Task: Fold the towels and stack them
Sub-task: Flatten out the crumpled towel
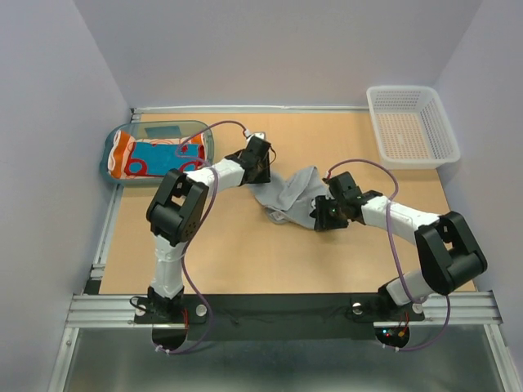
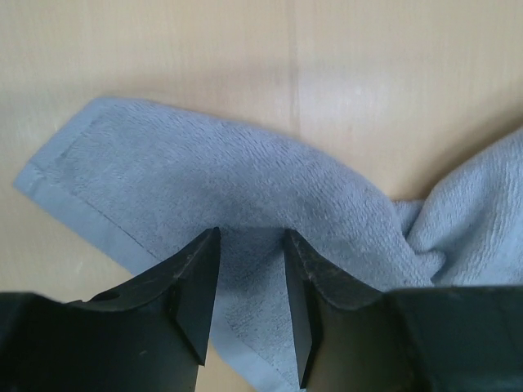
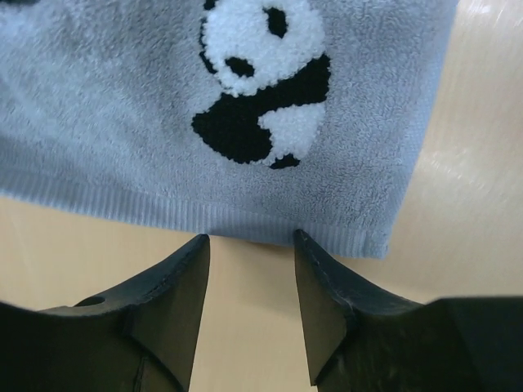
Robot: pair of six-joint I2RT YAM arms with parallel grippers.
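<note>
A light grey panda-print cloth towel (image 1: 292,196) lay mid-tabletop (image 1: 229,253), between a translucent teal plastic tray (image 1: 167,129) holding folded orange, red and teal-blue towels (image 1: 155,157) at far left and a white mesh plastic basket (image 1: 409,135) at far right.

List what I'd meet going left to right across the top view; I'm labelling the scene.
teal tray holding colourful towels → left gripper → grey towel → right gripper → white basket
</note>
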